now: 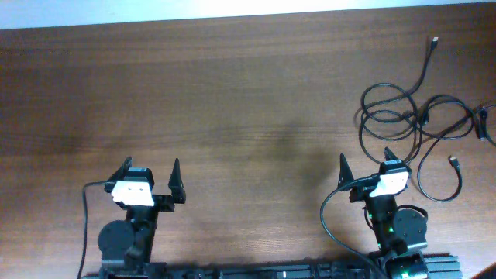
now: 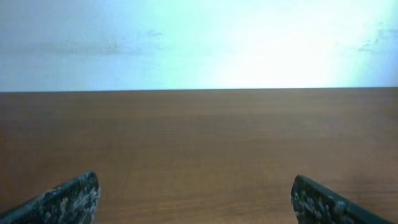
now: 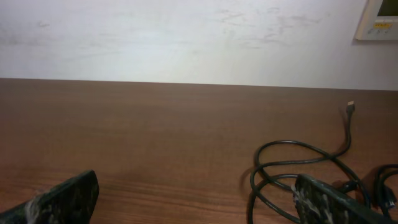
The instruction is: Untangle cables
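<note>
Both arms sit at the wooden table's (image 1: 232, 93) near edge, left gripper (image 1: 149, 167) and right gripper (image 1: 365, 159) spread wide and empty, with the tangled black cables (image 1: 424, 118) untouched just beyond the right gripper, likely calling for a first reach.

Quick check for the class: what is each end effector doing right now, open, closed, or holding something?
Left end effector: open, holding nothing.
Right end effector: open, holding nothing; the cables lie just ahead of it.
</note>
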Robot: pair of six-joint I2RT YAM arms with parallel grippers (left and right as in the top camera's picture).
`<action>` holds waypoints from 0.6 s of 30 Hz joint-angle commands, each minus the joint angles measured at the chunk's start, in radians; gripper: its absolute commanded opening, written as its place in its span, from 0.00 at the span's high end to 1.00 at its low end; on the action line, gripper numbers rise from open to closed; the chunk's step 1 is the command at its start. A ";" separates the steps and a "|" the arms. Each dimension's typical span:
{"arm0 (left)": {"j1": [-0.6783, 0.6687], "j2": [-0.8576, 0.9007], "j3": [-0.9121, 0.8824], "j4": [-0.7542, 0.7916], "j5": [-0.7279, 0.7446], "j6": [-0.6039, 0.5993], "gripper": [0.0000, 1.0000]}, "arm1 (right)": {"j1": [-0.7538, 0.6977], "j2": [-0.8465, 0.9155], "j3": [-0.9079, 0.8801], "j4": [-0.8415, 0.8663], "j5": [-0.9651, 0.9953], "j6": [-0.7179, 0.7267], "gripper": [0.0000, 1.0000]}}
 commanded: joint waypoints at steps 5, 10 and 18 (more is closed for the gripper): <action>0.006 -0.156 -0.168 0.190 -0.038 0.006 0.01 | 0.007 -0.010 -0.005 -0.007 0.009 0.005 0.01; 0.027 -0.153 -0.246 0.381 -0.079 0.018 0.01 | 0.007 -0.010 -0.005 -0.007 0.009 0.005 0.01; 0.031 -0.153 -0.246 0.203 -0.108 0.104 0.01 | 0.007 -0.010 -0.005 -0.007 0.009 0.005 0.01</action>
